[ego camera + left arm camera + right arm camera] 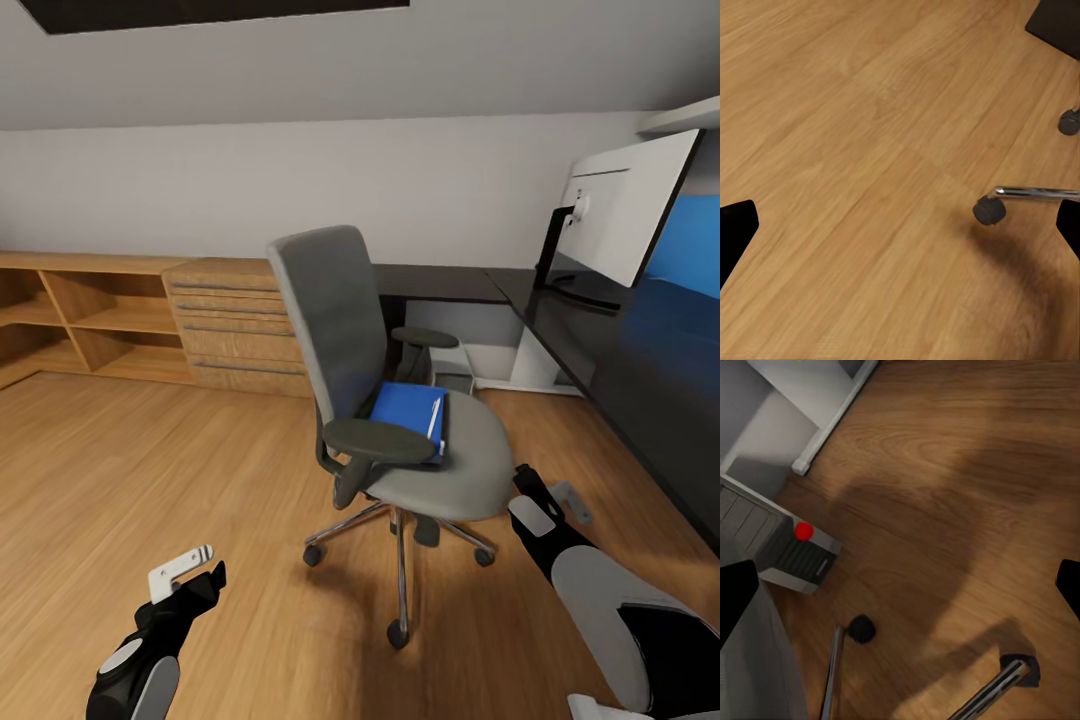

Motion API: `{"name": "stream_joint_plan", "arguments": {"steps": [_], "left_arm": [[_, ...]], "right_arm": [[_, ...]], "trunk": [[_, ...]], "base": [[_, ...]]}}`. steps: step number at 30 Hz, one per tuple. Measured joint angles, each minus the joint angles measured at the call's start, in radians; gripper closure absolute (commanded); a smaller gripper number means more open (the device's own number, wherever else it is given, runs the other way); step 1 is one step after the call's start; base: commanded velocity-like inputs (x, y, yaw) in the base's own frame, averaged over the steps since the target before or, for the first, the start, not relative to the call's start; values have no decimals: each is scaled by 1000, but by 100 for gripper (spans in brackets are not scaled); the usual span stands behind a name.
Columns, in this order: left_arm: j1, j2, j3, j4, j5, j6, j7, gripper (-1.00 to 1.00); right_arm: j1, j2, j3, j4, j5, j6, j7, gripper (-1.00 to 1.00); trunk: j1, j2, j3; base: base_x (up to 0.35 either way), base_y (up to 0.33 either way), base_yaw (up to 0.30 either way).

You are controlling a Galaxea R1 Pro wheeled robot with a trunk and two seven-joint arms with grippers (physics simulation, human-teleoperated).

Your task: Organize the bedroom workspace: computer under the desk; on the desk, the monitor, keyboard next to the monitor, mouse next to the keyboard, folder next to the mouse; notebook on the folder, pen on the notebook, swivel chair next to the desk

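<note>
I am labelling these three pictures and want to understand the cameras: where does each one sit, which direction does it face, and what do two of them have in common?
Head view: from the robot's head, facing forward and down at the swivel chair carrying the folder; both forearms show, with the left gripper low.
Left wrist view: on the left arm, facing the wooden floor; dark finger edges sit at both sides.
Right wrist view: on the right arm, facing the floor by the computer; dark finger edges likewise.
Shared: both wrist views catch the chair's chrome legs and a caster.
</note>
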State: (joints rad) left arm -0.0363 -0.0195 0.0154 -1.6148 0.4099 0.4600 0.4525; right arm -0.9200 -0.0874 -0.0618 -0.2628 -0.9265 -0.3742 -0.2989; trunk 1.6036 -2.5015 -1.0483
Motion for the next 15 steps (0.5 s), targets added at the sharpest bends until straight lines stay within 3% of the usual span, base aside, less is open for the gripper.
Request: {"name": "stream_joint_plan", "arguments": {"steps": [9,15], "left_arm": [[0,0,-2,1,0,0,0,-100],[0,0,-1,1,0,1,0,-100]], "right_arm": [[0,0,0,-1,1,-1,2,-100],[0,0,0,-2,1,-1,3,-100]], "trunk": [[0,0,0],[0,0,0]], "base": [[286,0,0],[179,0,0]]}}
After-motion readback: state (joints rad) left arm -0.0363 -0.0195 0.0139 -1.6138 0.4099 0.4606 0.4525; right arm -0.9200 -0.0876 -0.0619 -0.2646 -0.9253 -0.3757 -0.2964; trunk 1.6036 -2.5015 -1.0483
